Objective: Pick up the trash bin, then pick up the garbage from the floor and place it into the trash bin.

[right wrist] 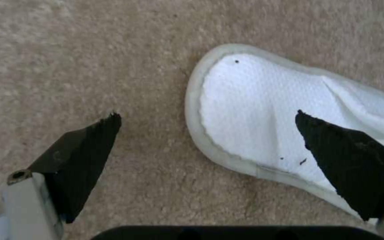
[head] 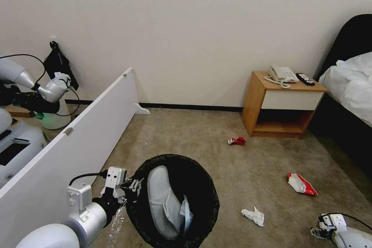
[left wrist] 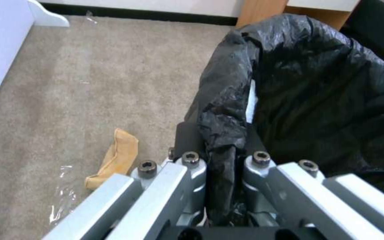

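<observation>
Now we hold the round black-bagged trash bin (head: 176, 201) by its rim in our clenched left claw (left wrist: 222, 163), while our right claw (right wrist: 207, 133) hovers released over 1 white slipper (right wrist: 263, 113) on the beige carpet floor (head: 232, 162), needing descent.

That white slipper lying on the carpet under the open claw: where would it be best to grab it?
Probably across the rounded end of the slipper, from straight above. It lies flat on the floor, sole side down, so the raised rim there gives two opposite edges to pinch. The right gripper hangs open over that end, one finger over carpet, the other over the insole.
</observation>
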{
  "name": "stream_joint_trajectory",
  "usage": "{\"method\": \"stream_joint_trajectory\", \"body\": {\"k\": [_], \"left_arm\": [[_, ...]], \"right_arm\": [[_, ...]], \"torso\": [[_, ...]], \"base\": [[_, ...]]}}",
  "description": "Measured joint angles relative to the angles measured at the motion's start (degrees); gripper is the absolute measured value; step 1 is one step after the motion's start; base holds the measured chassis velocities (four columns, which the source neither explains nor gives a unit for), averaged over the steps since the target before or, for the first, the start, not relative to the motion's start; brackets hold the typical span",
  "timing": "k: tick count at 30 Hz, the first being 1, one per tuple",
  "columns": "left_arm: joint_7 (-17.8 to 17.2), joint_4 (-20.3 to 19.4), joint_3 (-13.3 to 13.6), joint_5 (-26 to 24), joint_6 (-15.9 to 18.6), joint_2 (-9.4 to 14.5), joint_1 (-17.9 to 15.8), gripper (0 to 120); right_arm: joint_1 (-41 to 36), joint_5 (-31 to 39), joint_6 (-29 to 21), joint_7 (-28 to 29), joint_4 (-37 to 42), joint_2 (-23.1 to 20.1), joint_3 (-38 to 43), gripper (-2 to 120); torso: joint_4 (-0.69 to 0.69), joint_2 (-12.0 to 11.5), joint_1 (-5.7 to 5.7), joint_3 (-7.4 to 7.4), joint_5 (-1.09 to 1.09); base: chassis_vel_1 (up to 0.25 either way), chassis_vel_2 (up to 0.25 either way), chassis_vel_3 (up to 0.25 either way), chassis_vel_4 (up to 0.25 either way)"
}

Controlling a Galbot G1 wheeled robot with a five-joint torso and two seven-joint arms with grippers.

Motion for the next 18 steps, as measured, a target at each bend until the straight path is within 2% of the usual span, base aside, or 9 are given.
{"method": "stream_joint_trajectory", "body": {"k": [18], "left_arm": [[0.0,-0.5,-0.2,0.0,0.0,-0.1,0.7,4]], "right_arm": [[1.2,-2.0,-0.1,1.0,-2.7,0.8,2.2,100]], "torso": [[0.0,0.0,0.0,0.0,0.0]], "base": [[0.0,0.0,0.0,0.0]]}}
